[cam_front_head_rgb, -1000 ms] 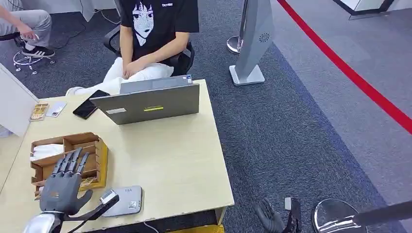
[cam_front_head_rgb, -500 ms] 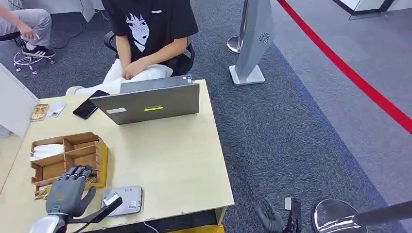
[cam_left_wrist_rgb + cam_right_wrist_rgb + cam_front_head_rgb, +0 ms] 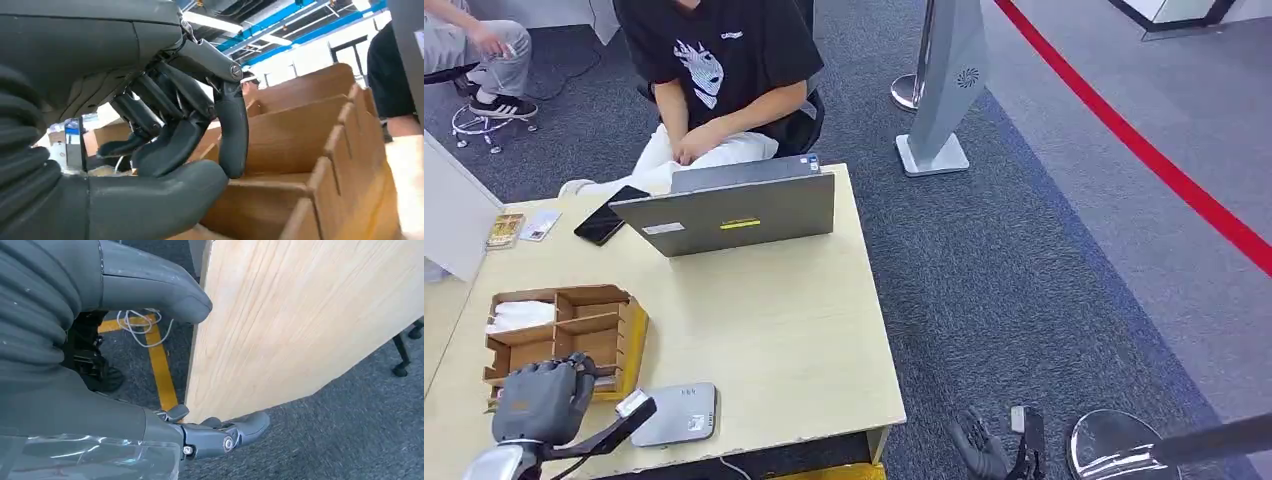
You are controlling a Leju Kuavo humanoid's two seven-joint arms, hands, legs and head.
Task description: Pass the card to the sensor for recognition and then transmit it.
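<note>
Head view: my left hand [image 3: 536,400] has lowered into the brown wooden divided box [image 3: 574,325], dark fingers [image 3: 232,130] now curled; whether they pinch the card I cannot tell.

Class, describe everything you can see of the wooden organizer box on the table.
The box is light brown wood or board, open-topped, split by thin partitions into several compartments. It stands upright near the table's left front corner, left of the grey sensor pad. White folded material fills its far left compartment. The left robot hand, fingers curled, reaches into its near edge; whether it holds a card cannot be told.
</note>
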